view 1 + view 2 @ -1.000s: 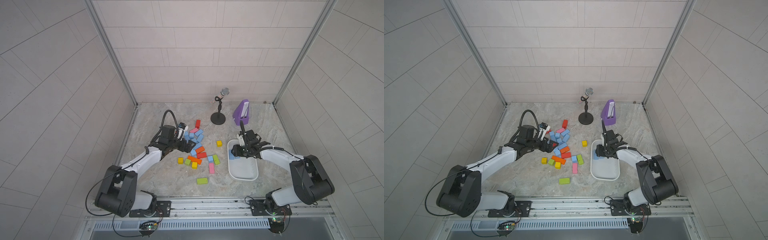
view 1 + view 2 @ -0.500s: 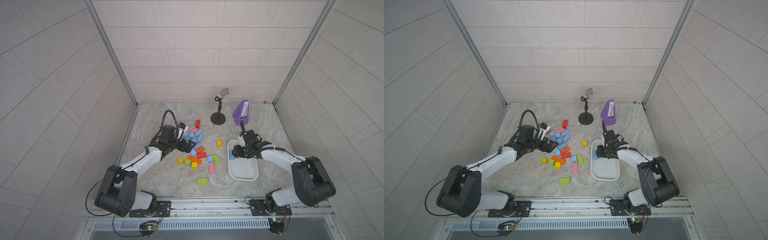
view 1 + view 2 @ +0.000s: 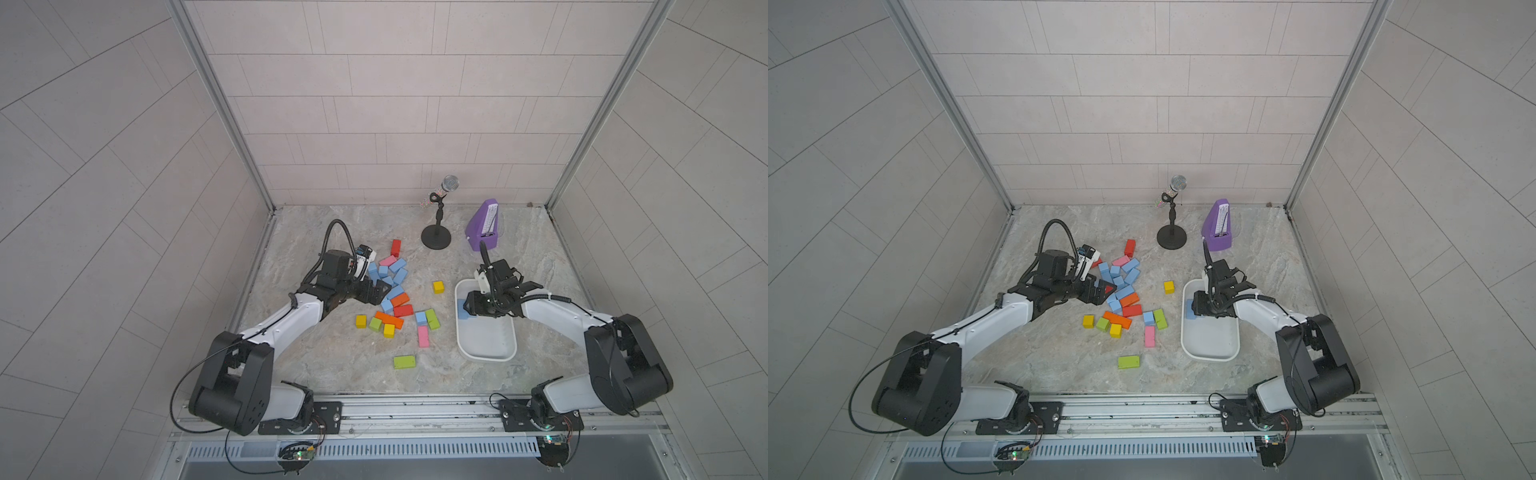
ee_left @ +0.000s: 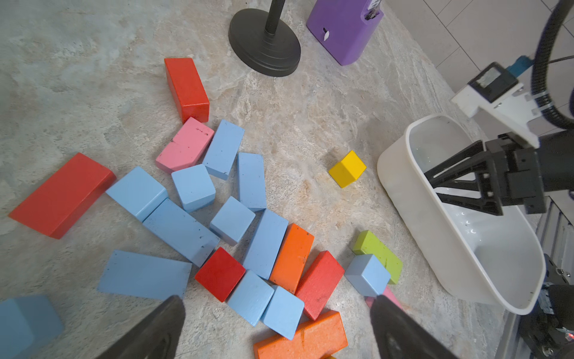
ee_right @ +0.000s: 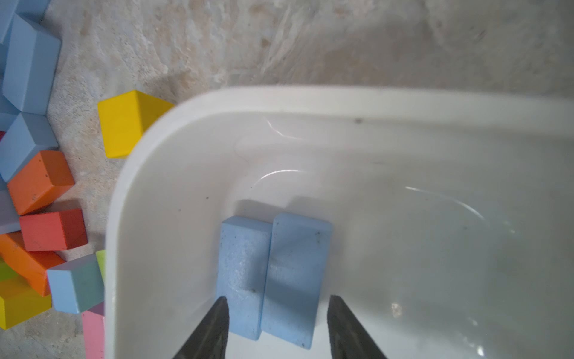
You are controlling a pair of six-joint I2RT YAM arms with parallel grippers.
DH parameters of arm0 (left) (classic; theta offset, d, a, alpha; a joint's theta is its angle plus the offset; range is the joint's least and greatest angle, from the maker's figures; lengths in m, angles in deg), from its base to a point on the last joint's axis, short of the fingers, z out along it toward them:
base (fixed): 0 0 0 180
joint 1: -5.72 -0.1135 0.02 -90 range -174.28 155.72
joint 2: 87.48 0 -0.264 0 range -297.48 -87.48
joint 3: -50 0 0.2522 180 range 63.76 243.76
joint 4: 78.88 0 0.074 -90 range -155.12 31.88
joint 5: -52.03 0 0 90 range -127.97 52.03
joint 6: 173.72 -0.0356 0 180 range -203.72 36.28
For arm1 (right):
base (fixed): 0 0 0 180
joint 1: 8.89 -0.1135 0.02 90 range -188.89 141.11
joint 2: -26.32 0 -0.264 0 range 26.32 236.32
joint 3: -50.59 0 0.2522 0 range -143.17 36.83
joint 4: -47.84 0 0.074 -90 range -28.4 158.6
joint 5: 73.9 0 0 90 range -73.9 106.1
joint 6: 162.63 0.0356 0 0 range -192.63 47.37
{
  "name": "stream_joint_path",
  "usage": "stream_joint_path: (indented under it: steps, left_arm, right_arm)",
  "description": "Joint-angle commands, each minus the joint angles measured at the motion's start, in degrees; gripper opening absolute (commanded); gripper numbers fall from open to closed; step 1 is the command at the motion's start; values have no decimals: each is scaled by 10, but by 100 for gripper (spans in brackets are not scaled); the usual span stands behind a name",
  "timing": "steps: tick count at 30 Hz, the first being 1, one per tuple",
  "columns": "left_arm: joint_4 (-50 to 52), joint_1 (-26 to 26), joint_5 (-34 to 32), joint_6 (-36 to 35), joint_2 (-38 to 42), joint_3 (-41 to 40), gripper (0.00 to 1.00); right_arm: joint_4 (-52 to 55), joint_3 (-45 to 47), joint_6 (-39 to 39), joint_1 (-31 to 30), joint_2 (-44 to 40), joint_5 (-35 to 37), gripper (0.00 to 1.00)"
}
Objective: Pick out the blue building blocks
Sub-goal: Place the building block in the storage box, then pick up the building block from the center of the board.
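Most blue building blocks (image 4: 181,231) lie on the table (image 4: 93,77) just ahead of the left gripper (image 4: 277,297), the nearer arm, fingers wide apart; two long blue blocks (image 5: 295,264) lie in the white tub (image 5: 310,96) between the half-apart fingers of the right gripper (image 5: 276,297), held or not I cannot tell

The white-and-black left arm (image 3: 291,318) is stretched forward and low, the black parallel left gripper (image 4: 277,306) spread wide. The matching right arm (image 3: 552,312) is bent inward, the black right gripper (image 5: 278,301) pointed downward, jaws set partly apart.
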Motion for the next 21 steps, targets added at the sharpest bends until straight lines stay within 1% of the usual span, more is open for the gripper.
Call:
stream_joint_path:
  steps: [1, 4, 6, 8, 10, 12, 14, 16, 19, 21]
  left_arm:
    - [23, -7, -47, 5, 15, 29, 99]
    - [42, -21, -113, 11, 17, 39, 100]
    - [38, -39, -126, 22, 17, 36, 100]
    - [31, -61, -126, 36, 17, 31, 100]
    - [29, -85, -124, 48, 16, 29, 100]
    - [29, -111, -116, 59, 17, 29, 100]
    - [28, -133, -103, 67, 18, 28, 100]
    - [21, -150, -93, 76, 22, 23, 100]
    - [10, -164, -79, 83, 30, 15, 100]
    - [0, -169, -69, 83, 36, 9, 100]
  right_arm:
    - [46, -38, -20, -24, -47, 54, 53]
    - [66, -69, -32, -62, -66, 79, 53]
    - [69, -91, -40, -99, -66, 98, 53]
    - [65, -112, -45, -142, -52, 128, 54]
    - [68, -150, -59, -182, -21, 148, 54]
    - [70, -185, -79, -208, 19, 149, 54]
    - [78, -224, -72, -224, 65, 154, 55]
    - [83, -267, -75, -239, 117, 142, 54]
    - [134, -339, -91, -254, 186, 120, 54]
    - [158, -361, -92, -258, 217, 128, 54]
